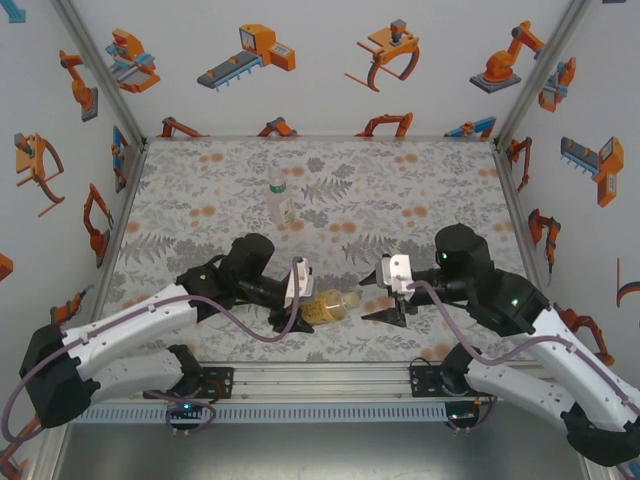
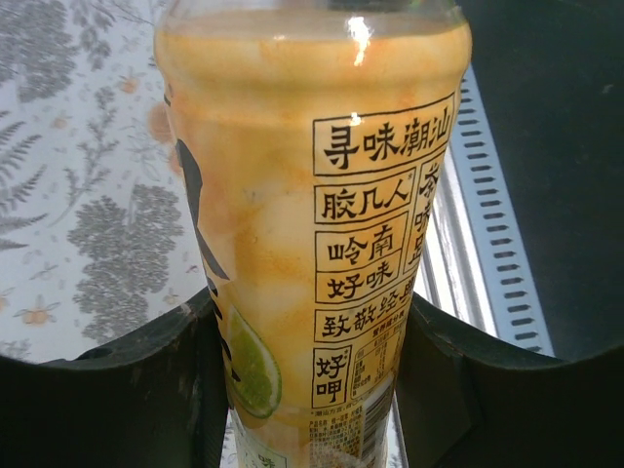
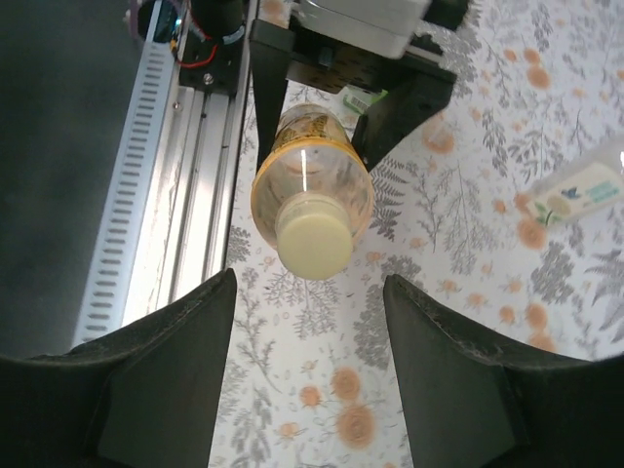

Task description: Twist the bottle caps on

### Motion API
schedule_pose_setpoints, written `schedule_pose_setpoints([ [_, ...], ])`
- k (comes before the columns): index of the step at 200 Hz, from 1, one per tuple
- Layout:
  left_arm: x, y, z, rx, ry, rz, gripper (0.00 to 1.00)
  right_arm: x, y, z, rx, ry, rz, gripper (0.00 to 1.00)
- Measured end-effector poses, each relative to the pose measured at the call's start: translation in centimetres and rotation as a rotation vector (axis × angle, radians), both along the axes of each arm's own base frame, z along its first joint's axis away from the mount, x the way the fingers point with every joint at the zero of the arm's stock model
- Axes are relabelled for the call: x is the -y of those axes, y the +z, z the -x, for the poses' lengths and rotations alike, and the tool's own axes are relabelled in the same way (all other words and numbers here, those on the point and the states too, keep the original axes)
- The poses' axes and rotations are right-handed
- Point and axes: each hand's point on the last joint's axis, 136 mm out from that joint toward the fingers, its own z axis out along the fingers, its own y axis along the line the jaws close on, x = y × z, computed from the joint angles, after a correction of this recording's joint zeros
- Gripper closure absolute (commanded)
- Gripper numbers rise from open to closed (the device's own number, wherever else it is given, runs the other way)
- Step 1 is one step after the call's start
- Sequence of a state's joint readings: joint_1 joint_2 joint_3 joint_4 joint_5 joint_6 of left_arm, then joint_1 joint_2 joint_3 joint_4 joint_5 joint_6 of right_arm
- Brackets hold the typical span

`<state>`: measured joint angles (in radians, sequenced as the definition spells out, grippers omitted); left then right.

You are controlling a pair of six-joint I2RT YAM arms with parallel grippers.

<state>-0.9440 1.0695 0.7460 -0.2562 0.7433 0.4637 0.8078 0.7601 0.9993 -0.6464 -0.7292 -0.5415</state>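
Observation:
The amber-yellow bottle (image 1: 322, 306) lies level above the mat, with my left gripper (image 1: 296, 308) shut on its body (image 2: 312, 195). A pale cap (image 3: 313, 245) sits on its neck and points straight at my right gripper (image 3: 310, 292). That gripper stands open a short way off the cap (image 1: 352, 300), its black fingers (image 3: 166, 370) spread wider than the bottle and touching nothing. The clear labelled bottle (image 1: 282, 200) stands upright at the back middle of the mat with a cap on it. The green bottle is out of view.
The flower-patterned mat (image 1: 420, 190) covers the table between the printed walls. A metal rail (image 1: 320, 378) runs along the near edge just under both grippers. The clear bottle (image 3: 575, 190) is off to the side of the right wrist.

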Motion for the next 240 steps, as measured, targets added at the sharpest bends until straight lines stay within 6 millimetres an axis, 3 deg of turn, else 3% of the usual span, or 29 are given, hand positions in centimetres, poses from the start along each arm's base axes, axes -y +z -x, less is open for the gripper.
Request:
schedule_pose_setpoints([
  [93,-0.2,-0.8,0.9,-0.067,-0.041,-0.039,1.0,-1.0,-1.2,0.4,0.059,0.113,-0.004,0.55],
  [203,-0.2,-0.7,1.1,-0.071,-0.05,-0.035,1.0,-1.1,-1.0,1.3,0.036,0.17,-0.024,0.56],
  [240,-0.2,-0.7,1.1,-0.073,-0.052,-0.035,1.0,-1.1,-0.9,1.5,0.034,0.178,-0.028,0.65],
])
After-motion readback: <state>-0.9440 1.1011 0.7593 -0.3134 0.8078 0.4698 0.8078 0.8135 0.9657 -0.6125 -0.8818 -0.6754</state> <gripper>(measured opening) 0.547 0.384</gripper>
